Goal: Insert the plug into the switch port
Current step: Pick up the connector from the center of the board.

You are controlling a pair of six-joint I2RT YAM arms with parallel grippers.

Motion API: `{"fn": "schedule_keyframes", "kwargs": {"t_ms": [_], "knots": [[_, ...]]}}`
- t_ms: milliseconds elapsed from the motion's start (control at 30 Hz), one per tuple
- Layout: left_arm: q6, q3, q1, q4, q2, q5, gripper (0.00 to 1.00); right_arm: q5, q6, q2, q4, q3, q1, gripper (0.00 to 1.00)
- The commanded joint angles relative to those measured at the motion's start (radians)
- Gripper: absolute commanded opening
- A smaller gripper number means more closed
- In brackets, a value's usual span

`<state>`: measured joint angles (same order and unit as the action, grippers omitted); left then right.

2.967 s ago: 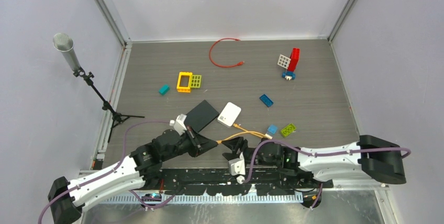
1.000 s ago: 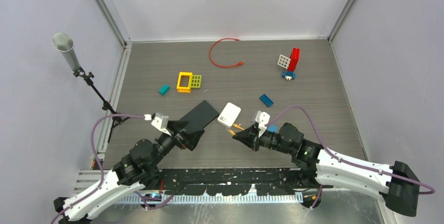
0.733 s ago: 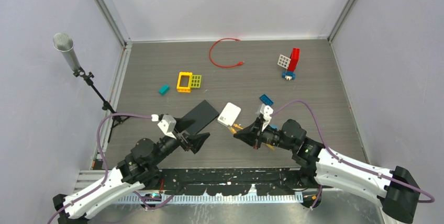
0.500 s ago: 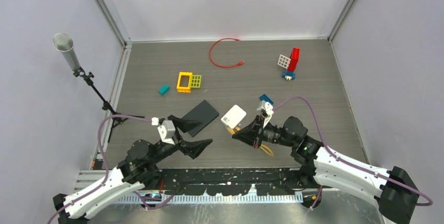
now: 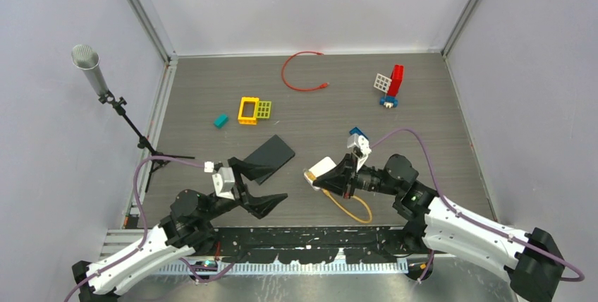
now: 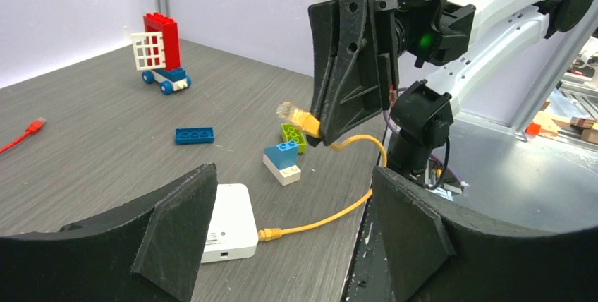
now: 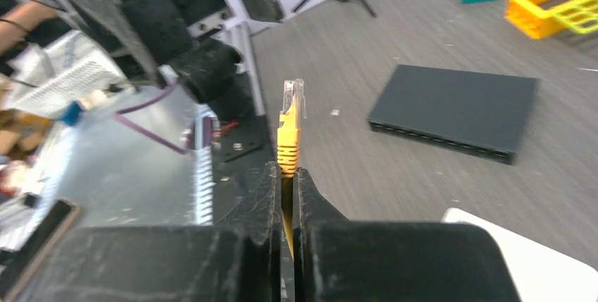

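Lifts the yellow plug off the table, pinched tight in the right gripper, and drags the white box along. Holds the left gripper near the black switch, wide open and empty. Still needs lining up with a port.

Left tool agape (right tool clamped)

A red cable curls at the far side. A red, white and blue brick cart stands to its right. A yellow frame touches a green grid, with a teal brick near them. A microphone stands on a tripod at left.
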<state>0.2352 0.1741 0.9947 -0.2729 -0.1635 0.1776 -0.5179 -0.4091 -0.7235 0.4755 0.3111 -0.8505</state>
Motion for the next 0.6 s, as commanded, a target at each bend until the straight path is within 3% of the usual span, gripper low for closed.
{"fn": "schedule_keyframes", "kwargs": {"t_ms": [0,233,567], "knots": [[0.031,0.000,0.002,-0.039,0.003,-0.049,0.82,0.169,0.234,0.027,-0.192,0.072,0.004,0.01],[0.098,-0.005,0.002,-0.108,-0.054,-0.169,0.87,0.291,0.519,0.016,-0.196,0.089,-0.024,0.00],[0.192,0.000,0.002,-0.366,-0.247,-0.220,0.82,0.599,0.936,-0.024,-0.067,0.078,-0.285,0.00]]}}
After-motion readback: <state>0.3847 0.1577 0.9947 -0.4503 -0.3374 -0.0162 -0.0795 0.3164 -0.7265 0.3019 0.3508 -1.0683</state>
